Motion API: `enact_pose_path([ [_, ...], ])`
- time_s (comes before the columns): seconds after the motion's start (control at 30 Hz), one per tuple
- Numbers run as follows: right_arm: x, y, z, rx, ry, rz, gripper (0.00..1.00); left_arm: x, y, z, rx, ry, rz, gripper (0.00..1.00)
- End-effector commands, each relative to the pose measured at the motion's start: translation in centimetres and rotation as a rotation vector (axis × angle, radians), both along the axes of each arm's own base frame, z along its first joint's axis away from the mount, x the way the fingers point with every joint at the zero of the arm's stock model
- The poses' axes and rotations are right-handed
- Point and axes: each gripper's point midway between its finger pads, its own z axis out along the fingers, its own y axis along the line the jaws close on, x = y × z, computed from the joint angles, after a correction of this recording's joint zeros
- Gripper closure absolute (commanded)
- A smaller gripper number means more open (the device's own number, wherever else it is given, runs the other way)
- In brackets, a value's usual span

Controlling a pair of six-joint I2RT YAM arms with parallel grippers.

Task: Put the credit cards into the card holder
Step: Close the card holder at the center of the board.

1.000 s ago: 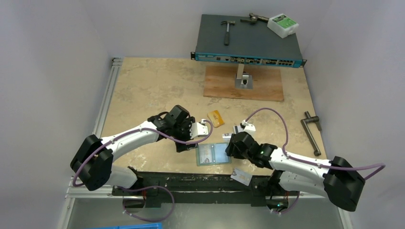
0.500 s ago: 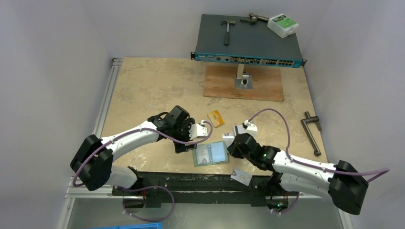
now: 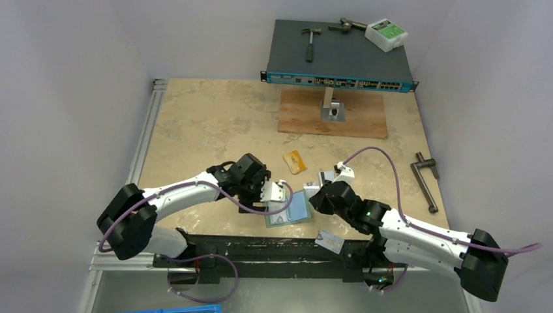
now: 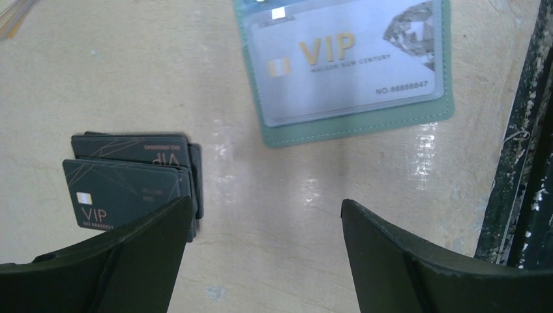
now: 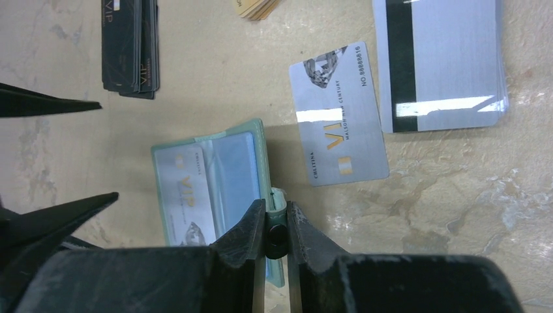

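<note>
Card holder [image 3: 291, 210] lies open on the table [image 3: 195, 124] near its front edge, with a silver VIP card [image 4: 345, 59] in one clear pocket. Right gripper [image 5: 275, 212] is pinched tight on the holder's snap tab. Left gripper [image 4: 267, 215] hangs with fingers spread over bare table just beside the holder, a stack of dark cards [image 4: 124, 176] at its left finger. A loose silver card [image 5: 339, 114] lies just beside the holder.

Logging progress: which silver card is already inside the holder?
The VIP card behind the clear window of the teal card holder. The other silver VIP card lies loose beside it, and the silver stack lies stripe-side up.
</note>
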Motion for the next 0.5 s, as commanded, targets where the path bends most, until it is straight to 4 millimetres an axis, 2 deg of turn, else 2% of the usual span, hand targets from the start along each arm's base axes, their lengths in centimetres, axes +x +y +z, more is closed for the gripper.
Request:
enact_pose_path([
  [0.0, 0.7, 2.0, 3.1, 0.081, -0.054, 0.039, 1.0, 0.2, -0.7, -0.4, -0.002, -0.148, -0.135, 0.16],
  [0.2, 0.3, 0.9, 1.1, 0.014, 0.009, 0.002, 1.0, -0.4, -1.1, -1.9, -0.038, -0.27, -0.284, 0.18],
  [0.3, 0.0, 0.6, 0.3, 0.006, 0.025, -0.009, 1.0, -0.1, -1.8, -2.0, -0.045, -0.362, -0.342, 0.19],
  [0.47, -0.2, 0.6, -0.6, -0.012, 0.05, -0.004, 1.0, -0.8, -2.9, -2.4, -0.05, -0.395, -0.406, 0.22],
])
